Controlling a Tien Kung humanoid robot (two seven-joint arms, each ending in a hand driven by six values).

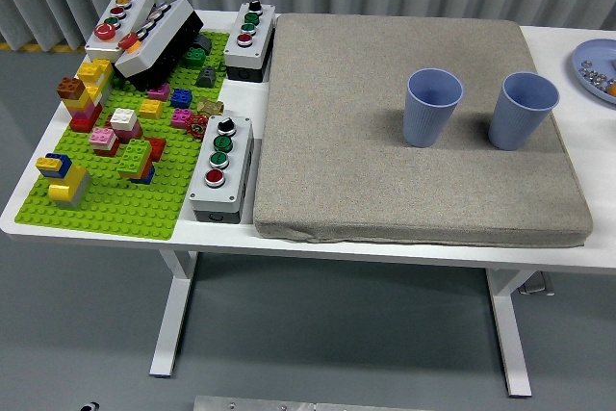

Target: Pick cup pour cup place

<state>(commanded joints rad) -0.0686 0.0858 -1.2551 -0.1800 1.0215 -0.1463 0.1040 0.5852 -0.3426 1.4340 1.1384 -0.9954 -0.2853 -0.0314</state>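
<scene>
A white table (404, 255) is seen from above, its near edge lying closest to the camera, with grey floor and the table's white legs shown below it. A thick beige mat (414, 122) covers most of the tabletop and is used here as the landmark. To the left of the mat, a green building-brick baseplate (106, 209) is laid flat, and loose coloured bricks (115, 127) are scattered and stacked across it. Just beside the mat's near left corner, a grey button box (221, 167) is set at the baseplate's edge, with black, green and red buttons in a row. At the far left, well apart from the mat, another grey button box (120, 18) is placed, and a black button box (159, 40) is propped at a tilt next to it. Against the mat's far left corner, a third grey button box (250, 38) is stood. On the mat itself, right of its centre, two blue ribbed cups are stood upright and apart from each other: the left cup (432, 107) and, further right, the right cup (523, 110). Beyond the mat's far right corner, a blue plate (589, 66) is cut off by the frame edge, with small items on it too small to identify. No robot hand is shown, so the state of the fingers cannot be told.
</scene>
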